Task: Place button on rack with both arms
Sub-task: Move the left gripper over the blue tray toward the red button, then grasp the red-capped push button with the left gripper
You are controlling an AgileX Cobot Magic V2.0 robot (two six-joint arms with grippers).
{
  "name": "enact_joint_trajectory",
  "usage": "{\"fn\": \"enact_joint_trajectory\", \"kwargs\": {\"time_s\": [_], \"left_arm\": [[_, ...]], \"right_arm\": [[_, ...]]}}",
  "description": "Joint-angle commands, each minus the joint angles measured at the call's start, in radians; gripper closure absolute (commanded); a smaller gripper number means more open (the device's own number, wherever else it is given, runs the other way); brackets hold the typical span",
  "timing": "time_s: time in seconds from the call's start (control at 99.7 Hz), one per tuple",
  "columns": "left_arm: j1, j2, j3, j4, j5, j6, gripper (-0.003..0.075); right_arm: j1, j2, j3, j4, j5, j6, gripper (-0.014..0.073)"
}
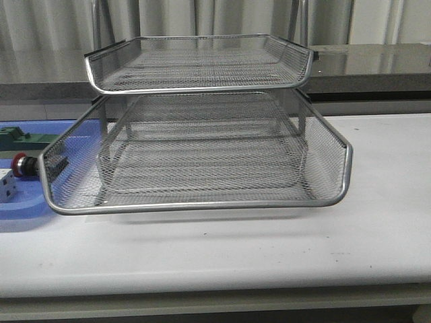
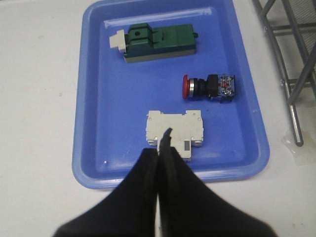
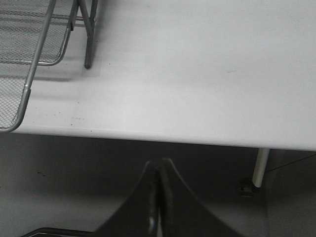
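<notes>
The button (image 2: 210, 86), with a red cap, black collar and blue-and-black rear block, lies on its side in a blue tray (image 2: 94, 123); its red cap also peeks out left of the rack in the front view (image 1: 22, 164). The silver wire-mesh rack (image 1: 202, 134) stands mid-table, its lower tray pulled forward. My left gripper (image 2: 162, 148) is shut and empty, hovering over the tray's near end above a white-grey block (image 2: 175, 126). My right gripper (image 3: 159, 170) is shut and empty, off the table's front edge, away from the rack (image 3: 29, 49). Neither arm shows in the front view.
A green block (image 2: 158, 42) lies at the tray's far end, also seen in the front view (image 1: 20, 139). A white cube (image 1: 5, 185) sits at the left edge. A rack leg (image 2: 295, 118) stands right of the tray. A table leg (image 3: 260, 168) shows below the edge.
</notes>
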Motion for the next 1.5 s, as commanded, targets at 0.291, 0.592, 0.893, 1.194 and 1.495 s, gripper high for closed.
{"fn": "enact_joint_trajectory", "kwargs": {"time_s": [0.291, 0.592, 0.893, 1.194, 1.495], "left_arm": [[-0.006, 0.084, -0.063, 0.0, 0.007, 0.007, 0.0202], [-0.006, 0.085, -0.063, -0.069, -0.019, 0.007, 0.003], [-0.006, 0.235, -0.17, -0.141, -0.02, 0.221, 0.003], [-0.043, 0.503, -0.457, -0.252, 0.084, 0.737, 0.003], [-0.099, 0.731, -0.629, -0.148, 0.16, 0.862, 0.003]], "right_arm": [[-0.002, 0.001, -0.033, -0.018, -0.052, -0.002, 0.0664], [-0.002, 0.001, -0.033, -0.018, -0.052, -0.002, 0.0664], [-0.002, 0.001, -0.033, -0.018, -0.052, -0.002, 0.0664], [-0.002, 0.001, -0.033, -0.018, -0.052, -0.002, 0.0664], [-0.002, 0.001, -0.033, -0.018, -0.052, -0.002, 0.0664]]}}
